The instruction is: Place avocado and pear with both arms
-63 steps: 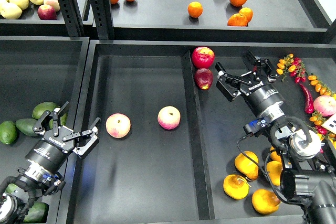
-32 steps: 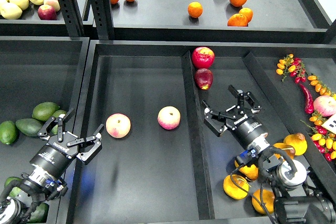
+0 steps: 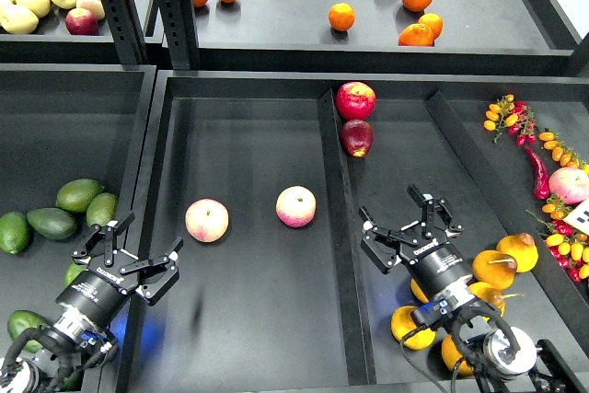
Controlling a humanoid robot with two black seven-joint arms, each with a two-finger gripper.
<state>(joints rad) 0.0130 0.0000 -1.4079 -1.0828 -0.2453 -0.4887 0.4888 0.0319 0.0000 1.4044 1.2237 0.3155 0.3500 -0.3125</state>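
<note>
Several green avocados [image 3: 77,194] lie in the left tray, some partly hidden under my left arm. My left gripper [image 3: 138,250] is open and empty, just right of them, over the wall between the left and middle trays. Several yellow-orange pears [image 3: 494,269] lie at the front of the right compartment; one with a stem [image 3: 518,251] sits furthest right, and others are partly hidden by my right arm. My right gripper [image 3: 403,227] is open and empty, a little up and left of the pears.
Two pink-yellow apples [image 3: 207,220] [image 3: 296,206] lie in the middle tray. Two red apples [image 3: 356,99] sit by the divider [image 3: 336,218]. Oranges [image 3: 341,16] are on the back shelf. Chillies and small tomatoes [image 3: 538,158] are at the far right.
My right gripper has pulled back from the far part of the right compartment toward the pears, staying open. My left gripper has drawn back slightly, uncovering an avocado.
</note>
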